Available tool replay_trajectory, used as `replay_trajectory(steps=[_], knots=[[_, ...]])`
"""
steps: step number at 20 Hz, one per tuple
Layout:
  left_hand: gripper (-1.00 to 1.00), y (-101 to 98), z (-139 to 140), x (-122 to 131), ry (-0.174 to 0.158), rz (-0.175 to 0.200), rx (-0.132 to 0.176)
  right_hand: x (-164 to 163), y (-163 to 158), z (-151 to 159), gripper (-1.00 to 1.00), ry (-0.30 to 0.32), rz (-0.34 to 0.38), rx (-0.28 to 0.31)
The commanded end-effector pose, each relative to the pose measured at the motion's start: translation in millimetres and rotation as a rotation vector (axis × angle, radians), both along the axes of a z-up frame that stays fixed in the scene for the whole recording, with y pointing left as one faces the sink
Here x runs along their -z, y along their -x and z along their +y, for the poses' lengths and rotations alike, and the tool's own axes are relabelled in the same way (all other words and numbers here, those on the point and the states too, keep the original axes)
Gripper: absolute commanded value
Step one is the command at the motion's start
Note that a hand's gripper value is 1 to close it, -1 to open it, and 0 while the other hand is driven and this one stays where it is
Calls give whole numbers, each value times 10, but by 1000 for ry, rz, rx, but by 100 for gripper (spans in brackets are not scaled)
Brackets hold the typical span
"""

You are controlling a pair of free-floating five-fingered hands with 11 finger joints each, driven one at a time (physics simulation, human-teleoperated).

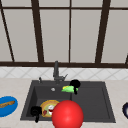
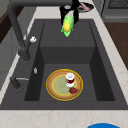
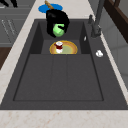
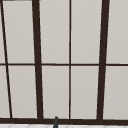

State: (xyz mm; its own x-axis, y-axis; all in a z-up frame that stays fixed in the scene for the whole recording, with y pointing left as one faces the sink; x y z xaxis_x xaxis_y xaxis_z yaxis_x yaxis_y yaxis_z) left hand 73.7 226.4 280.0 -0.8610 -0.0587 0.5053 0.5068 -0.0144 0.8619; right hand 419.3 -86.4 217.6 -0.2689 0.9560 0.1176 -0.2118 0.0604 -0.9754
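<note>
My right hand (image 1: 75, 83) hangs over the middle of the dark sink (image 1: 100, 105), shut on an ear of corn (image 1: 68, 89) with yellow kernels and green husk. The same hand (image 2: 68, 9) shows above the corn (image 2: 67, 25) in the left side view, and wraps the corn (image 3: 58, 30) from above in the right side view, right hand (image 3: 56, 18). My left hand (image 1: 36, 111) floats at the sink's front left edge, beside a yellow-rimmed plate (image 1: 45, 105). That plate (image 2: 56, 87) lies in the left basin with a small cup (image 2: 70, 78) and a red strawberry (image 2: 73, 90) on it.
A big red ball (image 1: 67, 115) sits low in the front view, before the sink's front edge. A blue plate (image 1: 11, 108) with a wooden utensil lies on the left counter. A dark bowl (image 1: 125, 110) stands at the right. The faucet (image 1: 56, 71) rises behind the sink.
</note>
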Motion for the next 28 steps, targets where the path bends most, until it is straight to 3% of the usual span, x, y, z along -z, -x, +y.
replay_trajectory(steps=[1, 6, 28], knots=[[0, 0, 0, 0, 0, 0, 0, -114, 70, -218, 100, 0, 0, 27], [0, 0, 0, 0, 0, 0, 0, -188, 109, -568, 100, -3, 6, 0], [0, 0, 0, 0, 0, 0, 0, -530, 601, -2233, 100, 18, 6, 0]])
